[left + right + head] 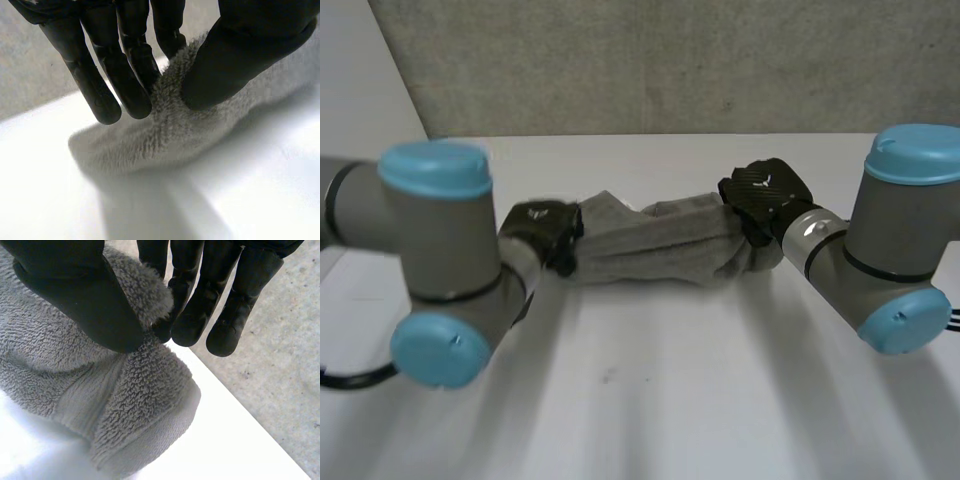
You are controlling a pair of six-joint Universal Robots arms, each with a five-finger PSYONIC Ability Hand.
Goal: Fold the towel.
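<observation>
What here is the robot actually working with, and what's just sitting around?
In the job: grey towel, pinched at one end by the left robot hand and at the other by the right robot hand.
Just there: white table, grey wall behind it.

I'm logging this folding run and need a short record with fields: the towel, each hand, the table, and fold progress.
towel: grey, bunched, spanning between both hands
left hand: thumb and fingers pinch the towel's end on its side
right hand: thumb and fingers pinch the opposite end
table: white
fold progress: no neat fold yet
</observation>
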